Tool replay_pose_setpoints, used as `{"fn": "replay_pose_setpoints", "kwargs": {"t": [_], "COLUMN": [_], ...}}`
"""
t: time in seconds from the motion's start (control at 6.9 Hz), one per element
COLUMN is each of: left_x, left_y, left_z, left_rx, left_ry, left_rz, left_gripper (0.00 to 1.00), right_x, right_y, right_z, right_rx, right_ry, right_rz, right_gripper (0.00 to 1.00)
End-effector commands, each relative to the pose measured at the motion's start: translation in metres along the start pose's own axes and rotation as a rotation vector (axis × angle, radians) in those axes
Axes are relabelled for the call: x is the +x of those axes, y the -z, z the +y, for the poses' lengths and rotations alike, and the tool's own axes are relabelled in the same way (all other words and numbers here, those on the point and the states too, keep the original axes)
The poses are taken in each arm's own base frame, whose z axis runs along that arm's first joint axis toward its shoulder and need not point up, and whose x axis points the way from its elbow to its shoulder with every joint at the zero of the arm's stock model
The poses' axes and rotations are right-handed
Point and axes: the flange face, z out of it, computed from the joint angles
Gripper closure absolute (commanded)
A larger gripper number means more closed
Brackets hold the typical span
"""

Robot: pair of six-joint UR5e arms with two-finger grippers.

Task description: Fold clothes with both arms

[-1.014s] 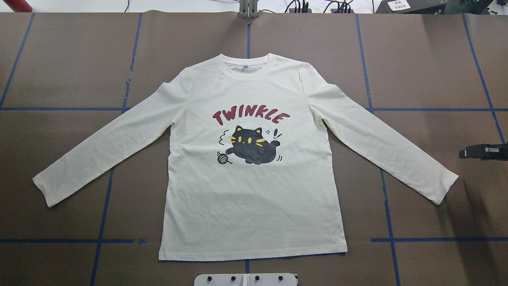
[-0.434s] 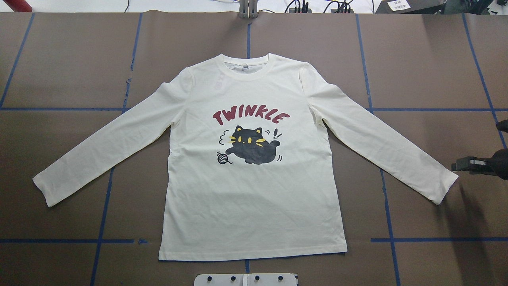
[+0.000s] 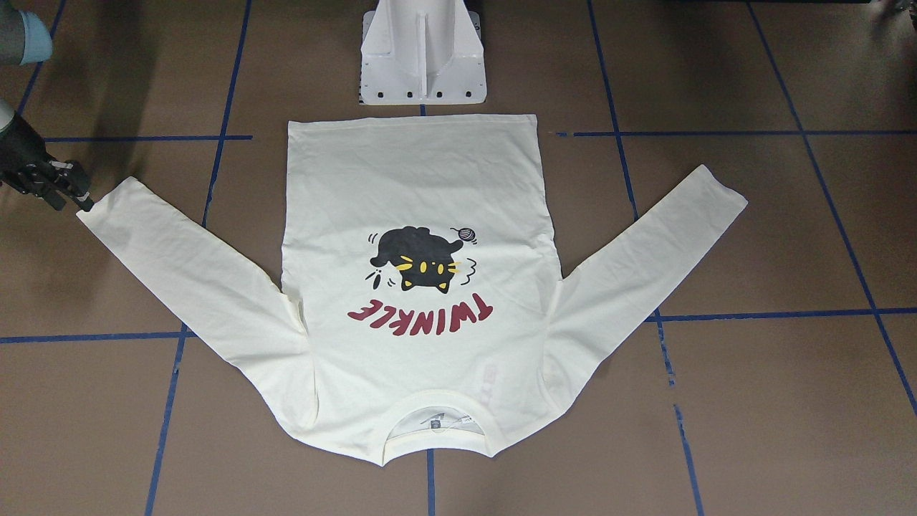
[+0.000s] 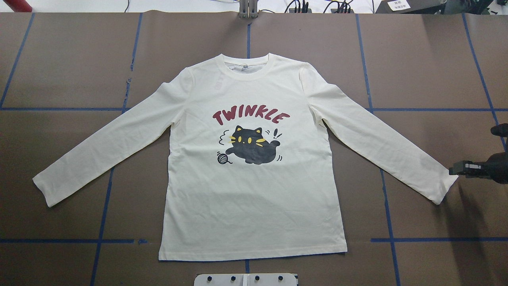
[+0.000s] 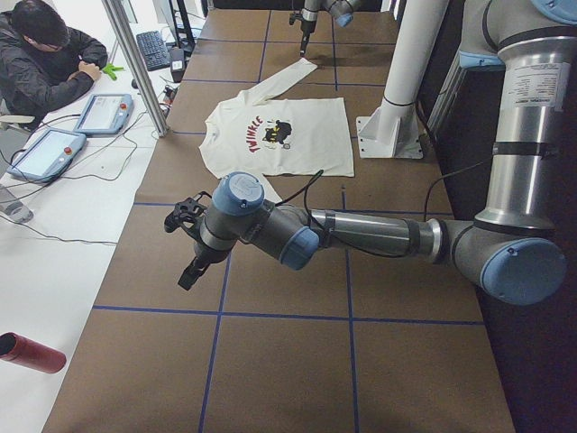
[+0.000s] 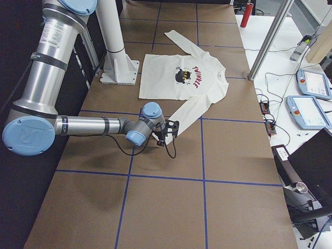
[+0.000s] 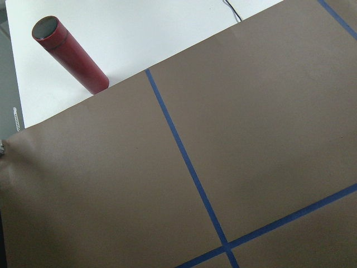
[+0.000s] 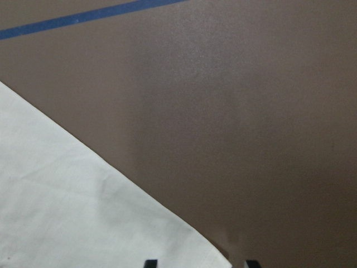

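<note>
The cream long-sleeved shirt lies flat on the brown table, cat print and red "TWINKLE" facing up, both sleeves spread out. It also shows in the front view and both side views. My right gripper is low at the cuff of the shirt's left sleeve. In the right wrist view the right gripper is open, and the cuff corner lies between its two fingertips. My left gripper hovers over bare table well away from the other sleeve; I cannot tell its state.
A white pedestal base stands at the shirt's hem edge. Blue tape lines cross the table. A red cylinder stands on the white surface beyond the table's left end. A person sits there by two tablets and a metal post.
My right gripper has come further into the overhead view and moved left, up to the left sleeve's cuff. The shirt has not moved.
</note>
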Motion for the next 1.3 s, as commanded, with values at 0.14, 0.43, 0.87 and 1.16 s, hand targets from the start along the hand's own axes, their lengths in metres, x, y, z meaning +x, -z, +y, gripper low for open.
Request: {"fn": "replay_pose_setpoints", "kwargs": {"t": [0.14, 0.43, 0.87, 1.16], "left_x": [-0.001, -0.002, -0.002, -0.002], "left_y": [-0.002, -0.002, -0.002, -0.003], "left_z": [0.000, 0.001, 0.001, 0.001], "left_rx": [-0.003, -0.004, -0.004, -0.005], "left_ry": [0.001, 0.002, 0.002, 0.003], "left_rz": [0.000, 0.000, 0.000, 0.000], "left_gripper": [0.00, 0.00, 0.00, 0.00], "right_x": [0.006, 0.008, 0.002, -0.008], "right_y": [-0.021, -0.024, -0.022, -0.022], "right_z": [0.006, 0.007, 0.006, 0.005], "right_rx": [-0.013, -0.005, 0.016, 0.028], "right_ry": [0.011, 0.013, -0.062, -0.055], "right_rz": [0.038, 0.048, 0.016, -0.003], "right_gripper": [0.46, 0.46, 1.00, 1.00]}}
